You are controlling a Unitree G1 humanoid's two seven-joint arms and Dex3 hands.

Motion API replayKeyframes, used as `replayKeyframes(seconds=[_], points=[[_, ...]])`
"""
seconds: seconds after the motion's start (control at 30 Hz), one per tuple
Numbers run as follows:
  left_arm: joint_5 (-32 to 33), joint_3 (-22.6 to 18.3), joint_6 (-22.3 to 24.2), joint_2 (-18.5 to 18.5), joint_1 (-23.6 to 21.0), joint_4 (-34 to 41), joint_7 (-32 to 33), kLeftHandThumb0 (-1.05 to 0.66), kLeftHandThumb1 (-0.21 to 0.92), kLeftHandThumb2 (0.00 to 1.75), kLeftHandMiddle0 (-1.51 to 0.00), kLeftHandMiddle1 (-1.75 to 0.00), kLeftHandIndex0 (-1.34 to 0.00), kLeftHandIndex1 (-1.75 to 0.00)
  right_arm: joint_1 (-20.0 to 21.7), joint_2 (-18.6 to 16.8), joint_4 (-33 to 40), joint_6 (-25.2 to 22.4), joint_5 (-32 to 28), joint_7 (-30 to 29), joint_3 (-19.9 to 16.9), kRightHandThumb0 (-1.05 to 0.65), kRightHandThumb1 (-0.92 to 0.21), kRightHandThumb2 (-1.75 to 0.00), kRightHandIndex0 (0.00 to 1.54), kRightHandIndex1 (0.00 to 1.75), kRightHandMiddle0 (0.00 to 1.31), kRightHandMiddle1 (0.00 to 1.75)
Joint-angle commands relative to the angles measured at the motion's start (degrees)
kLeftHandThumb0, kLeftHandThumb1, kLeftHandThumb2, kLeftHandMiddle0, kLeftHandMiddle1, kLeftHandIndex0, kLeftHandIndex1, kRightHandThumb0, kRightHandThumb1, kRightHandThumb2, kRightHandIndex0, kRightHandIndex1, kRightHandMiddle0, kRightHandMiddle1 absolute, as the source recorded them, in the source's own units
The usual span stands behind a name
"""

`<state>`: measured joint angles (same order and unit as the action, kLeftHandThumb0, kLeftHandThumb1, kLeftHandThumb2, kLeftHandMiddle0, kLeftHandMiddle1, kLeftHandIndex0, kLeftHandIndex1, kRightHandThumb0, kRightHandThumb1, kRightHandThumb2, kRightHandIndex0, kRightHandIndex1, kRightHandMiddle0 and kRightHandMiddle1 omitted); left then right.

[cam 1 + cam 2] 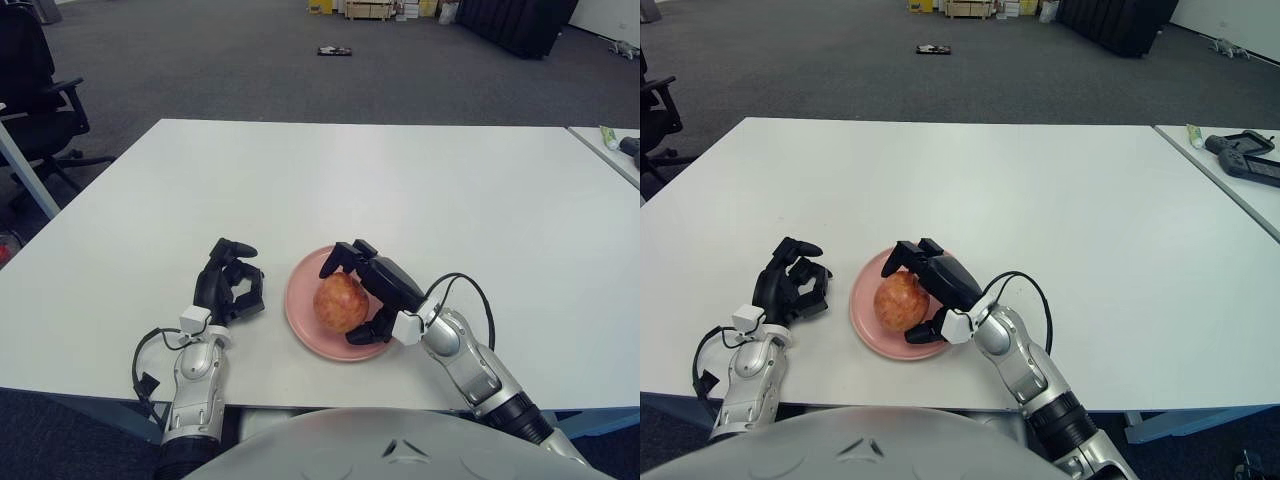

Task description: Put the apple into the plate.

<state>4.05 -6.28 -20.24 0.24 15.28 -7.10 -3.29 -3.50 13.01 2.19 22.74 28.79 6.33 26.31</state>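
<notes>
A red-yellow apple [338, 302] sits in a pink plate [300, 292] near the front edge of the white table [400, 180]. My right hand [350, 298] reaches in from the right and is wrapped around the apple. Its upper fingers [345, 256] curl over the far side and its thumb [362, 336] sits at the near side, above the plate's rim. My left hand [232, 280] shows just left of the plate, with its fingers curled and holding nothing.
A black office chair [40, 90] stands past the table's far left corner. A second table [1240, 190] adjoins on the right and carries a black controller [1245, 157] and a small tube. A small object [335, 50] lies on the carpet far behind.
</notes>
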Motion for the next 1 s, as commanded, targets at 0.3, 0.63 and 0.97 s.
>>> replayKeyframes(seconds=[0.3, 0.63, 0.97], points=[[-0.5, 0.0, -0.6, 0.6, -0.8, -2.3, 0.0, -0.01, 0.23, 1.43, -0.67, -1.75, -0.46, -1.73, 0.7, 1.4, 0.0, 3.1, -1.0, -0.5, -1.4, -0.55, -0.46, -0.96, 0.02, 1.14, 0.04, 1.35], [0.3, -0.3, -1.1, 0.1, -0.6, -2.0, 0.2, -0.01, 0.39, 1.22, -0.59, -1.65, -0.36, -1.75, -0.3, 1.2, 2.2, 4.3, -1.3, -1.5, -3.1, -0.59, -0.48, -0.93, 0.00, 0.64, 0.00, 0.99], [0.3, 0.0, -1.6, 0.8, -0.6, -2.0, -0.8, -0.01, 0.39, 1.25, -0.55, -1.73, -0.34, -1.75, -1.3, 1.0, 3.1, 6.7, -0.9, -4.5, -4.1, -0.68, -0.58, -0.82, 0.00, 0.24, 0.00, 0.74]])
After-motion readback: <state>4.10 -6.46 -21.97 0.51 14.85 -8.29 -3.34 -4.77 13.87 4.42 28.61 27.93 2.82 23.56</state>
